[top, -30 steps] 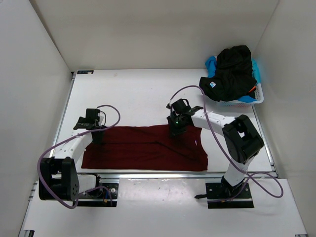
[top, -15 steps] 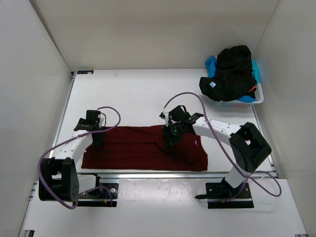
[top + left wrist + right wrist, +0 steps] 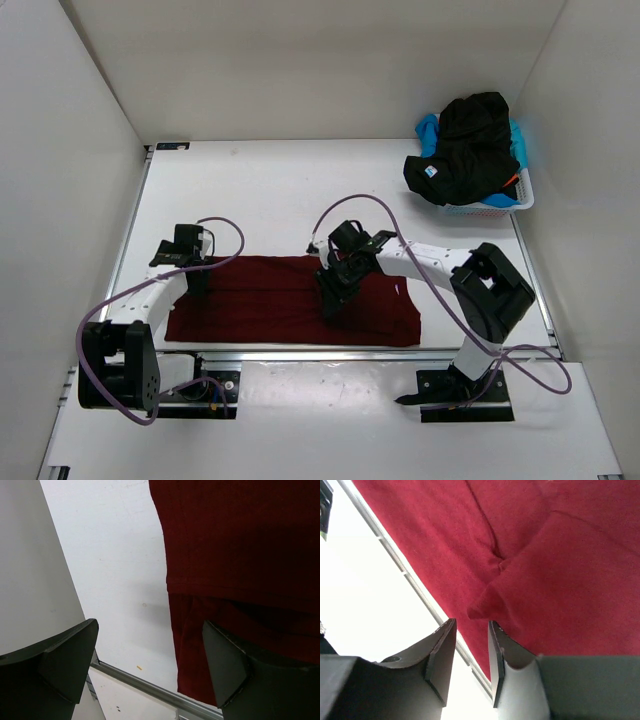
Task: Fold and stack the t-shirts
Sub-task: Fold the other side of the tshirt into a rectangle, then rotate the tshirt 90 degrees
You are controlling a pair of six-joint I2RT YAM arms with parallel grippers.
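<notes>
The counter [image 3: 280, 190] gives me open room across its far half. The dark red t-shirt [image 3: 260, 305] lies spread along the near rail [image 3: 300, 352], with little margin there. The black t-shirt [image 3: 470, 150] waits in the basket [image 3: 520, 195] at far right. My right gripper [image 3: 333, 290], opening near a tented peak of cloth, has travelled left over the last second, dragging the right side inward; I judge that a fold is under way. My left gripper [image 3: 197, 283] hovers spread wide at the shirt's left edge, holding nothing.
</notes>
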